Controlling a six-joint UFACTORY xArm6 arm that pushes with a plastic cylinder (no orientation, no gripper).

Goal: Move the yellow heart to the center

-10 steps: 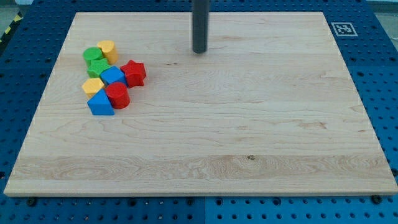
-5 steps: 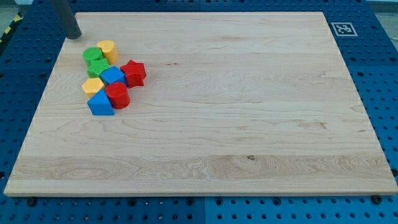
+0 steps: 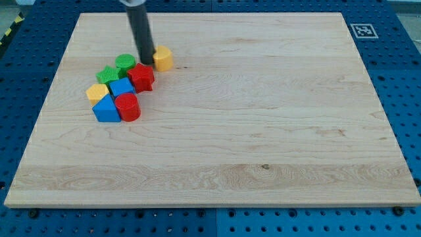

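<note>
The yellow heart (image 3: 162,58) lies on the wooden board (image 3: 263,118) at the upper left, just right of the block cluster. My tip (image 3: 145,62) stands right against the heart's left side, between it and the green round block (image 3: 125,63). The red star (image 3: 141,77) lies just below the tip.
The cluster at the view's left holds a green star (image 3: 106,75), a blue block (image 3: 121,87), a yellow hexagon block (image 3: 97,91), a red cylinder (image 3: 127,106) and a blue triangle block (image 3: 106,110). A tag marker (image 3: 362,30) sits at the board's top right corner.
My tip swept from the top centre to the far top-left corner, then back right into the cluster. The yellow heart moved right, out of the cluster; the green blocks shifted right.
</note>
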